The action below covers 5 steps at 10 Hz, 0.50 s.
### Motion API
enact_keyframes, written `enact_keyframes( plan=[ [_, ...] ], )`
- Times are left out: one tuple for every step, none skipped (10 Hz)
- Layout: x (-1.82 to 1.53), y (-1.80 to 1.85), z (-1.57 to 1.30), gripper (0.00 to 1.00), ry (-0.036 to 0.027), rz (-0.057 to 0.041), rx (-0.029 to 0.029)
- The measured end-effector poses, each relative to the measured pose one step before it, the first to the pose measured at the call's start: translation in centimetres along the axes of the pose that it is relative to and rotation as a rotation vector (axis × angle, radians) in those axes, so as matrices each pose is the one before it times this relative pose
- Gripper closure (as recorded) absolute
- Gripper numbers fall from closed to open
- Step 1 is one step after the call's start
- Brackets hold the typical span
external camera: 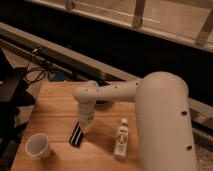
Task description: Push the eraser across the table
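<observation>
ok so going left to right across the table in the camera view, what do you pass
white cup → eraser, with the tool right at its right-hand side → white bottle

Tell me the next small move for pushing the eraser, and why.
Probably slide the gripper a little to the left, toward the white cup, pushing the small flat black eraser with the pale stripe. The gripper sits low at the eraser's right side, and bare wood lies ahead, between the eraser and the white cup.
</observation>
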<state>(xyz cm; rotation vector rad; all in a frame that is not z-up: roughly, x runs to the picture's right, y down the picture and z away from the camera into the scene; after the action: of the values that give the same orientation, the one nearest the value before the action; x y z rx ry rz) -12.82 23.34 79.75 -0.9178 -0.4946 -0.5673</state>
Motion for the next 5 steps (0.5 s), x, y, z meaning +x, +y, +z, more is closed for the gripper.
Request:
enact_keyframes(
  plan=[
    [-0.921,-0.914,0.402,1.0,-0.01144,-0.02524,-0.0014],
    [-0.6,-0.506,0.194,1.0,-0.00498,-0.01484,-0.00099],
    [0.052,0.161,0.038,1.0,-0.00121,0.00207,-0.00151],
    [0.221,0.003,-0.021,1.0,0.00491,-0.00011,0.0016],
    [-0.303,-0.354,-0.206,1.0,-0.003,-0.01076,0.00905]
  ],
)
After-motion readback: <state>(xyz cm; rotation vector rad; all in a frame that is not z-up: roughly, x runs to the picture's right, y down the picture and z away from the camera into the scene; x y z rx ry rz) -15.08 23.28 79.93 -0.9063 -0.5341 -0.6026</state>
